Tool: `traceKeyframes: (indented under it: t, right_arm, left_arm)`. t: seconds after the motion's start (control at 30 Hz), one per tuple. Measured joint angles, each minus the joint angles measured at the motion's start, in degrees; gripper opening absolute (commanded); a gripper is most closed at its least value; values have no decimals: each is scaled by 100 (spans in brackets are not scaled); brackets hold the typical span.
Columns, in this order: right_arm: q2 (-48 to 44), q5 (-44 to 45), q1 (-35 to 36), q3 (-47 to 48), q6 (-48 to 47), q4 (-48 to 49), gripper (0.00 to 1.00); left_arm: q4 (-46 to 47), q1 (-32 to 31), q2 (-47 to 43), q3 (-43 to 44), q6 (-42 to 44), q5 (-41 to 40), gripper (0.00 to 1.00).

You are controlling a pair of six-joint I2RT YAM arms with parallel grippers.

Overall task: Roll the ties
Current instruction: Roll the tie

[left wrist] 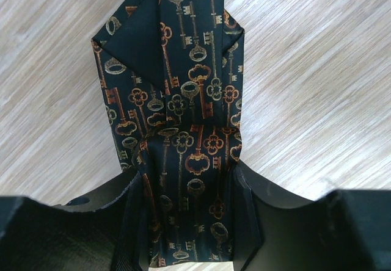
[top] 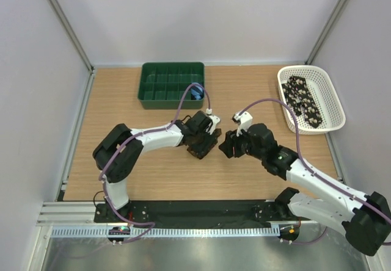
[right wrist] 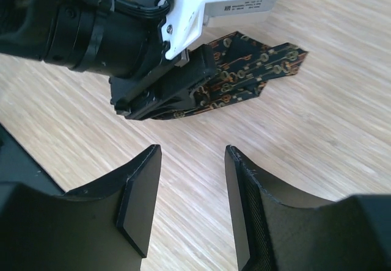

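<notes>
Left gripper [top: 203, 143] clenched on key-pattern tie [left wrist: 177, 100]. Right gripper [right wrist: 189, 158] at its 3 o'clock, spread wide above table [right wrist: 317, 137].

A pale wooden worktop [top: 122, 179] is lying in the middle. Plain white walls [top: 183, 14] are closing it in at the back and on both sides. A grey metal post [top: 64, 22] is rising from the far left corner, and a second post [top: 333, 18] from the far right one. A black plate [top: 201, 209] is running along the near edge, with a white slotted rail [top: 201, 232] and a brushed metal surface [top: 195, 256] in front of it. Soft, even light is falling everywhere.
</notes>
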Motion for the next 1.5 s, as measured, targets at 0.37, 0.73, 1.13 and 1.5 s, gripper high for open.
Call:
traceKeyframes:
  t: [0.37, 0.73, 1.13, 1.5]
  right_arm:
    - [-608, 1386, 1729, -256, -675, 186, 50]
    - [2201, 3403, 4280, 1043, -1897, -149, 52]
    - [4996, 4948, 4540, 3008, -2828, -1071, 68]
    - [6330, 6052, 4553, 3989, -3119, -1644, 79]
  left_arm:
    - [-879, 7, 334, 627, -81, 68, 40]
    - [-1453, 24, 476, 925, -70, 271, 37]
    - [-2046, 44, 684, 1276, 15, 503, 35]
    - [-2374, 46, 772, 1425, 72, 678, 34]
